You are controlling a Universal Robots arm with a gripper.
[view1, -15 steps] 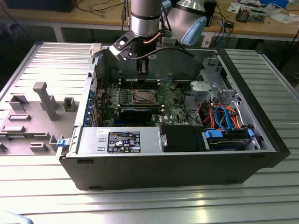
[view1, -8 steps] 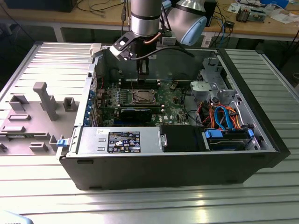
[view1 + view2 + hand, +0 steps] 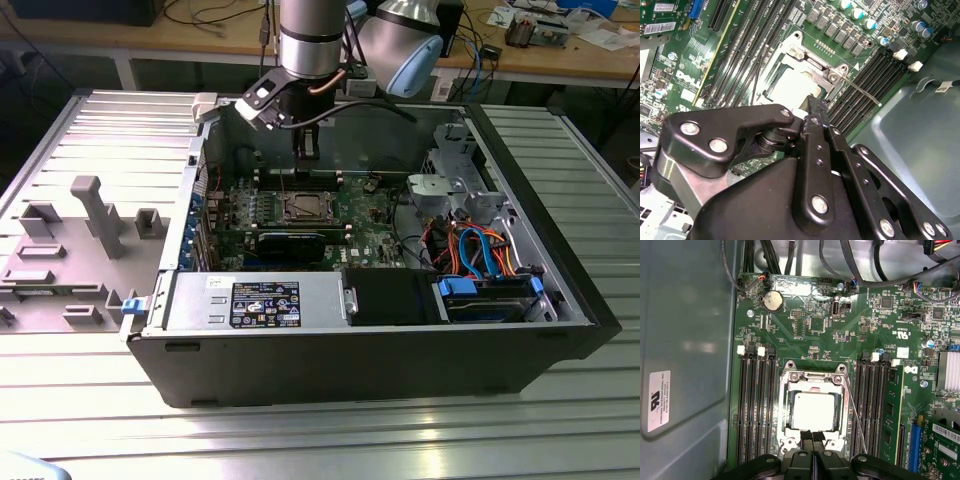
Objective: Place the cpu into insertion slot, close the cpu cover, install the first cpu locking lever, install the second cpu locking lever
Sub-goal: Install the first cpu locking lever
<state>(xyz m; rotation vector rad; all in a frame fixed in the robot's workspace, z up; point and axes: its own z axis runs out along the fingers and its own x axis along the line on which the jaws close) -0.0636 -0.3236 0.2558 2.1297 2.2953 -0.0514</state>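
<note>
The cpu (image 3: pixel 813 410) lies flat in the insertion slot (image 3: pixel 303 207) on the green board, its pale metal top showing through the window of the cpu cover (image 3: pixel 816 384). The cover lies down over it. A thin wire locking lever (image 3: pixel 858 422) runs out slantwise from the socket's corner over the memory slots; in the second wrist view the lever (image 3: pixel 862 91) points away from the cpu (image 3: pixel 790 87). My gripper (image 3: pixel 813 436) is shut with nothing between its fingers. It hovers at one edge of the socket, above the board (image 3: pixel 308 150).
Long black memory slots (image 3: pixel 757 405) flank the socket on both sides. A long black card (image 3: pixel 292 242) and a power supply (image 3: pixel 250 300) lie nearer the case front. Coloured cables (image 3: pixel 480 250) and drive cages fill the exterior view's right. A grey fixture (image 3: pixel 70 250) sits outside the case.
</note>
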